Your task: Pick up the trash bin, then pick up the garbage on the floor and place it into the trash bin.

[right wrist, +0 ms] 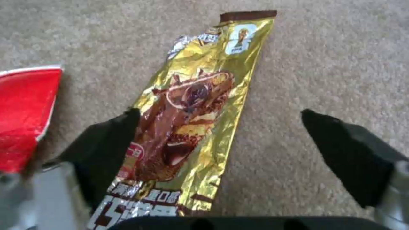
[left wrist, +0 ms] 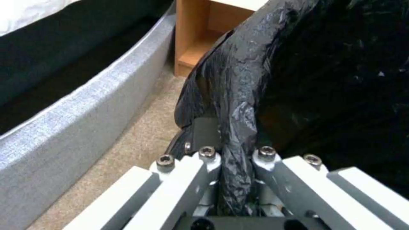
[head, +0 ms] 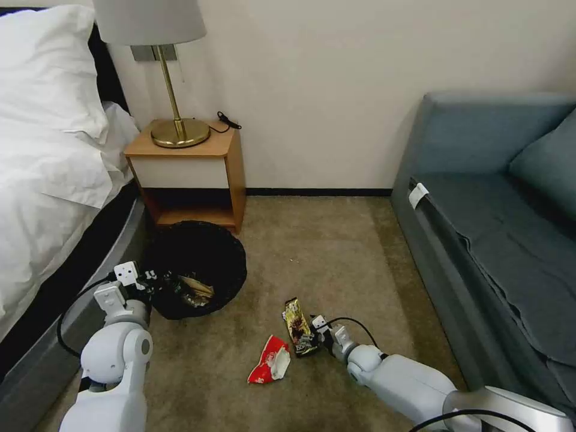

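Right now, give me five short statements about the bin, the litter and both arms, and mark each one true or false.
1. The left gripper has its jaws shut on the trash bin's black liner. True.
2. The right gripper grips the gold wrapper. False: its jaws are open above it.
3. The red-and-white wrapper lies on the carpet. True.
4. The bin stands beside the sofa. False: it is by the nightstand.
5. The bin holds no litter. False: some lies inside.

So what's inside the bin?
The bin has a black bag lining it. Some brownish crumpled litter lies near the side the left gripper pinches. The rest inside is too dark to see, so the bottom stays hidden.
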